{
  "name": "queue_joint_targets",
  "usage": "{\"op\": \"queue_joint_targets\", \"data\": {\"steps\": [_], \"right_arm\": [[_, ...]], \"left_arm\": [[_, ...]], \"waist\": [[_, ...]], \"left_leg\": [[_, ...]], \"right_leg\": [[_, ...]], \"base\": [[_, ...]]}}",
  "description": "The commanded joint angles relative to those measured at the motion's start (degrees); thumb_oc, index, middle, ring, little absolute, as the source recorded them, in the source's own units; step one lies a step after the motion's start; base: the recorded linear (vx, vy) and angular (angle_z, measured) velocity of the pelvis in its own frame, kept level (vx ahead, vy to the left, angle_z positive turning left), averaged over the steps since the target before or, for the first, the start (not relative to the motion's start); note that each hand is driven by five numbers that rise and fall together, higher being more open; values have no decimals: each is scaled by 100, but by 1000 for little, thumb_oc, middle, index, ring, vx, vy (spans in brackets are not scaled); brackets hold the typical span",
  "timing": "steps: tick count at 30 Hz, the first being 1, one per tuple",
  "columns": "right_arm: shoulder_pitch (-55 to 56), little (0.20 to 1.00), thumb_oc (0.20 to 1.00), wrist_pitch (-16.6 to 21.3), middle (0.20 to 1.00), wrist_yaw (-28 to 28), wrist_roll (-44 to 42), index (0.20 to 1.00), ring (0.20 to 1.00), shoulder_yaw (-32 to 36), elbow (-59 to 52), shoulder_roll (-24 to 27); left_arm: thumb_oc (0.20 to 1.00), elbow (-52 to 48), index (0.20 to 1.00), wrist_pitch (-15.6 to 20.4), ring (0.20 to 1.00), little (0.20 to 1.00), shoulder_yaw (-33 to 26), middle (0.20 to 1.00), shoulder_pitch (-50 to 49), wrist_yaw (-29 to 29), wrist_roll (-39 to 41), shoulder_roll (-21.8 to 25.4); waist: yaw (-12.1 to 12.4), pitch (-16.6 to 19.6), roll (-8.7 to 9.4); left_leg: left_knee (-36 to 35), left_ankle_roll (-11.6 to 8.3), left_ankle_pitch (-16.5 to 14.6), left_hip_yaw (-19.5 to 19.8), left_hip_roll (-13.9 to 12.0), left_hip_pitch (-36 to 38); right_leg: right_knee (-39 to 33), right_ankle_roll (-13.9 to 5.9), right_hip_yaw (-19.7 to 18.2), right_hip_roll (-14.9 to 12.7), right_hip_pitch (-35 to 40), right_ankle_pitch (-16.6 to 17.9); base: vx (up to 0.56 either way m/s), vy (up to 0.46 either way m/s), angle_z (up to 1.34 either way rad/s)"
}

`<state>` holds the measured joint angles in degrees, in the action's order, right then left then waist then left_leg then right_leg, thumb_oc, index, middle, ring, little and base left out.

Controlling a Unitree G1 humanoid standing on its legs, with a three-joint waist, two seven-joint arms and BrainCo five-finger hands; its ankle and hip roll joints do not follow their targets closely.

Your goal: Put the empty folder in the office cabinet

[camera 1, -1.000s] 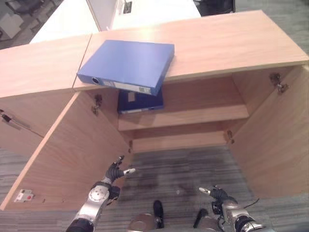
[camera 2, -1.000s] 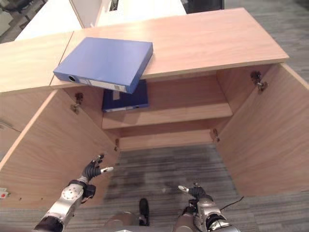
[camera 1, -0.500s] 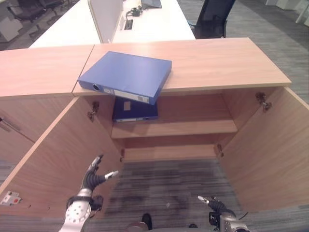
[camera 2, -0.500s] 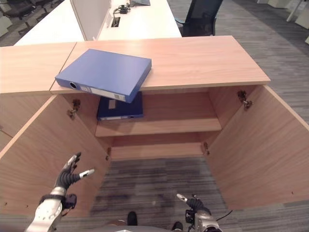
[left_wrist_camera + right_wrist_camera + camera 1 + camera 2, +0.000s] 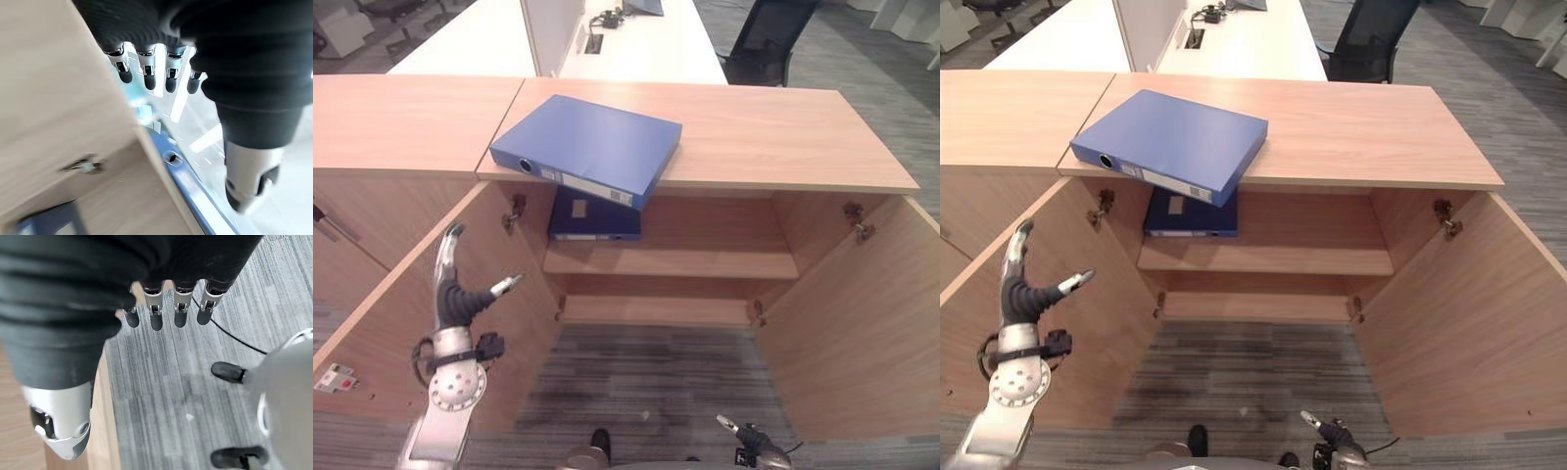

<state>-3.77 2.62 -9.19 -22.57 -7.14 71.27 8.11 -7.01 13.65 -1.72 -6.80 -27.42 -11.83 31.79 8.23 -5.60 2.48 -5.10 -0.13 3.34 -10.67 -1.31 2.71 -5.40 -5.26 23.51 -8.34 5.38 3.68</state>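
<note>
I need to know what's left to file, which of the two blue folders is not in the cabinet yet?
The lighter blue folder lying on the cabinet top, overhanging its front edge. The darker folder already sits on the shelf inside.

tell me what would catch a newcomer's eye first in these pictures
The blue folder lying flat on top of the open wooden cabinet, one corner jutting past the front edge, stands out first. Right under it a darker blue folder lies on the cabinet's upper shelf, at its left end. The left hand is raised in front of the left door with fingers spread, holding nothing.
</note>
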Motion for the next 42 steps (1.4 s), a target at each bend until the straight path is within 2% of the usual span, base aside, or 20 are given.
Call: {"op": "queue_joint_targets", "data": {"steps": [1,3,9,17,21,29,36,42], "right_arm": [[-477,1000,1000,197,1000,-153,-93,1000,1000,-155,309,-139],[-484,1000,1000,179,1000,-142,-39,1000,1000,-206,362,-141],[-383,1000,1000,169,1000,-59,45,1000,1000,-356,423,-120],[-255,1000,1000,153,1000,35,-1,1000,1000,-298,538,-39],[-247,1000,1000,150,1000,76,-23,1000,1000,-264,571,-6],[-162,1000,1000,57,1000,138,92,1000,1000,-225,679,73],[-140,1000,1000,40,1000,166,88,1000,1000,-294,691,94],[-147,1000,1000,40,1000,173,98,1000,1000,-323,707,99]], "left_arm": [[1000,-628,1000,350,1000,1000,337,1000,399,-183,-968,474],[1000,-700,1000,352,1000,1000,593,1000,762,-232,-1546,820],[1000,-554,1000,326,1000,1000,1226,1000,1592,-289,-2429,1315],[1000,184,1000,109,1000,1000,1997,1000,2536,-192,-3120,1657],[1000,900,1000,-228,1000,1000,2246,1000,2889,-229,-3473,1578],[1000,1918,1000,-970,1000,1000,1867,1000,3185,-430,-3799,1327],[1000,2435,1000,-1203,1000,1000,2139,1000,3681,-455,-3855,1289],[1000,2554,1000,-1200,1000,1000,2287,1000,3829,-397,-3864,1298]], "waist": [[-44,-16,106],[-144,80,65],[-356,253,44],[-519,401,43],[-587,474,36],[-705,538,-13],[-790,573,-53],[-806,579,-66]], "left_leg": [[10,-196,-611,425,-158,53],[10,-192,-704,376,-156,154],[10,-174,-752,244,-142,258],[10,-165,-818,117,-152,394],[10,-160,-854,36,-157,467],[10,-170,-903,-125,-176,633],[10,-180,-900,-168,-183,659],[10,-181,-897,-191,-190,675]], "right_leg": [[40,-289,-208,-164,372,-425],[40,-304,-256,-165,400,-428],[40,-314,-399,-177,383,-373],[40,-336,-528,-169,418,-354],[40,-346,-588,-175,428,-343],[40,-337,-720,-154,474,-352],[40,-341,-749,-148,473,-349],[40,-344,-762,-149,477,-349]], "base": [[42,36,-2],[57,50,-5],[19,38,-14],[20,23,-11],[15,25,-19],[0,8,-14],[-8,-3,-3],[0,0,0]]}}
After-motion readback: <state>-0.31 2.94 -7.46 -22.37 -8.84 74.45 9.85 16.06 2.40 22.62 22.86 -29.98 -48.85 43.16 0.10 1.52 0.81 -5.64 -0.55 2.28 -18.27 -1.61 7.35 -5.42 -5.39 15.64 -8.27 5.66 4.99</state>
